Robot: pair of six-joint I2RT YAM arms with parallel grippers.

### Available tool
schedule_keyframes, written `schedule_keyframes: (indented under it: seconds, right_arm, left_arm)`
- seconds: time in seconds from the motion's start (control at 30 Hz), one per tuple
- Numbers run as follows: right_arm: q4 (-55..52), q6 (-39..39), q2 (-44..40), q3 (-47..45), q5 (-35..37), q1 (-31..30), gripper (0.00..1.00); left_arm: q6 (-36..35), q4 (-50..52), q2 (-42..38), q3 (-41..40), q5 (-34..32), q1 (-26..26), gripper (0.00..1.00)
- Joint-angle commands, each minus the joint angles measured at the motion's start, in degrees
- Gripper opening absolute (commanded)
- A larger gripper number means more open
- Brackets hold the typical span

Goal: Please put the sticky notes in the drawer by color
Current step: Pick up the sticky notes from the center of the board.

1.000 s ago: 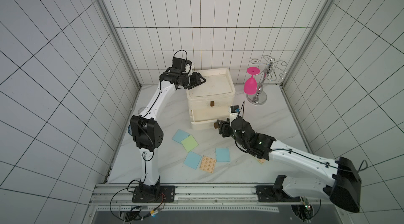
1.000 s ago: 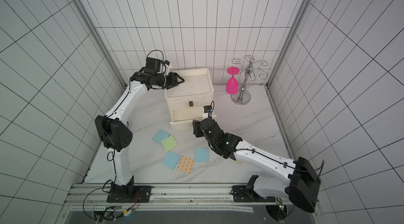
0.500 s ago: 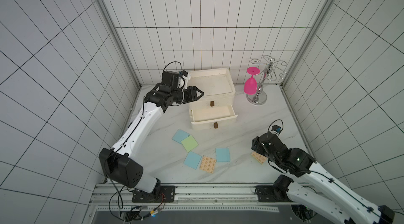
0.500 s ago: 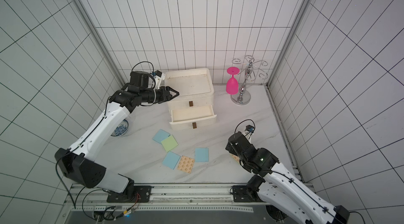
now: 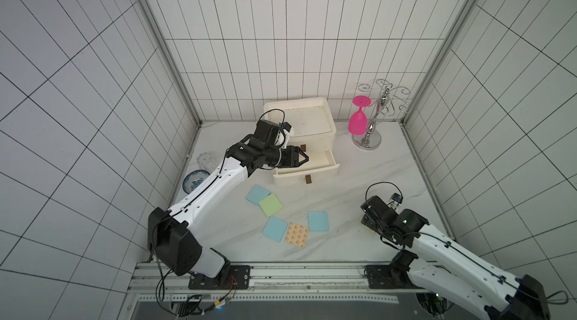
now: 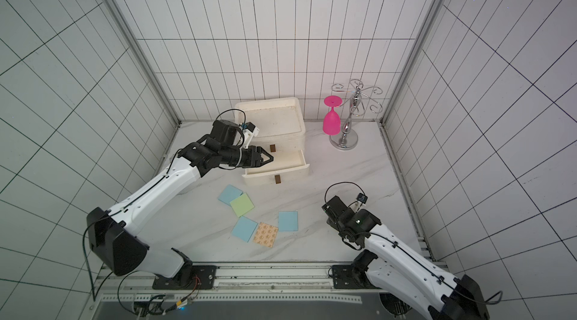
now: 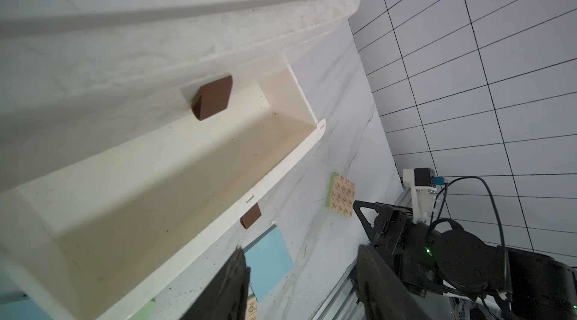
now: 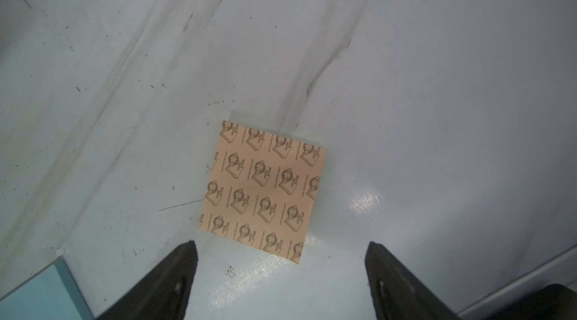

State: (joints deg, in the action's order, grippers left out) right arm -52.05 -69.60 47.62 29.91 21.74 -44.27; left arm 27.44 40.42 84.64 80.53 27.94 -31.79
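By my judgement the sorting has barely begun. The chest (image 5: 299, 115) stands at the far middle of the worktop (image 5: 359, 184) with one drawer (image 5: 324, 171) pulled out, and the left wrist view shows that drawer bare inside. No pink pads are in sight, and I cannot tell whether a shut drawer holds them.

Six pads lie loose in front of the chest. Three are blue pads, one to the left (image 5: 257, 194), one nearer (image 5: 274, 228) and one to the right (image 5: 318, 221). A green pad (image 5: 270, 204) overlaps the left blue one, and a tan pad (image 5: 296, 234) touches the near blue one. A second tan pad (image 8: 262, 190) lies alone at the near right.

My right claw (image 8: 281, 244) hangs over that second tan pad, jaws spread wide and empty. My left claw (image 5: 304, 159) hovers at the left end of the open drawer, jaws apart and holding nothing.

A second ago my right claw was at the drawer's handle (image 5: 308, 180). It has since swung back to the near right and opened wider. My left claw has come down from the chest's far left top corner to the drawer front. The loose pads have not moved.
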Motion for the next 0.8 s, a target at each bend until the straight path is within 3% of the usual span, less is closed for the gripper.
schedule_keyframes:
  seconds: [0.0, 0.4, 0.67, 0.77]
  right_arm:
    - [3.1, -2.8, 0.6, -2.2, -0.9, 1.6, 0.92]
    - [12.5, 3.8, 15.1, 0.2, -6.8, 6.1, 0.99]
    - [15.1, 5.3, 22.9, 1.3, -7.1, 6.6, 0.98]
    - [15.4, 7.8, 23.6, 2.1, -7.3, 6.7, 0.93]
  left_arm:
    - [0.3, -2.1, -1.6, 0.0, -1.5, -0.8, 0.58]
    - [1.8, -4.7, -4.7, -3.9, -1.6, -1.7, 0.59]
    - [1.6, -5.2, -4.6, -4.5, -1.3, -1.7, 0.59]
    - [1.5, -5.2, -4.5, -4.8, -1.4, -1.7, 0.59]
